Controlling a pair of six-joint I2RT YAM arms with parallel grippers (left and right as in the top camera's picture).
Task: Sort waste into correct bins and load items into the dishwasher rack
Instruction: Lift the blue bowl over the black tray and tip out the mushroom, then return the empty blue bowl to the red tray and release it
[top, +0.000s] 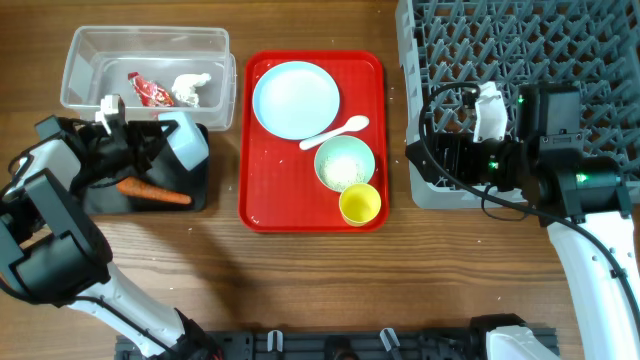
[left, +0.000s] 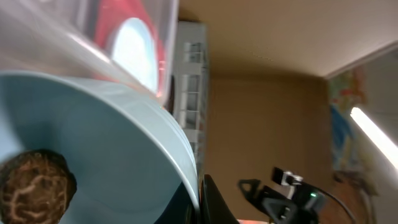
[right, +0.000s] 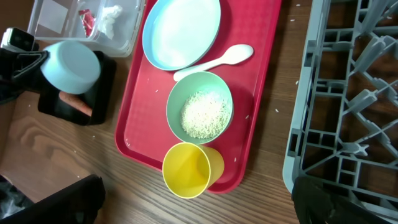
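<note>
Widest of all is the wooden desk (top: 300, 290). On it, filling the upper right of the overhead frame, stands the grey dishwasher rack (top: 520, 60), pegs up, nothing slotted in.

The flat red tray (top: 375, 130) lies dead centre. At upper left is the clear tub (top: 145, 45), and just below it is the black tray (top: 195, 195).

The right hand (top: 430, 155) hovers at the rack's lower left corner, between rack and red tray. Its jaws are spread wide, gripping nothing.

The left hand (top: 158, 142), at middle left, is clamped on the smaller light-blue dish (top: 187, 143). The dish is tipped steeply on edge over the black tray, close under the tub's wall.

On the red tray, the large light-blue plate (top: 296, 98) takes the upper half. The pale-green bowl (top: 344, 163) is below it to the right. The yellow cup (top: 360, 204) stands upright just beneath the bowl. The white spoon (top: 335, 131) lies slantwise between plate and bowl.

The orange carrot (top: 155, 192) lies across the black tray. Inside the tub sit the white tissue (top: 190, 88) and, left of it, the red wrapper (top: 150, 90).

The rice (right: 205, 115) is heaped in the green bowl. A few stray grains dot the tray and desk.

Smallest is a brownish food scrap (left: 34, 186), clinging to the tilted dish's inner face at the lower left of the left wrist view.
</note>
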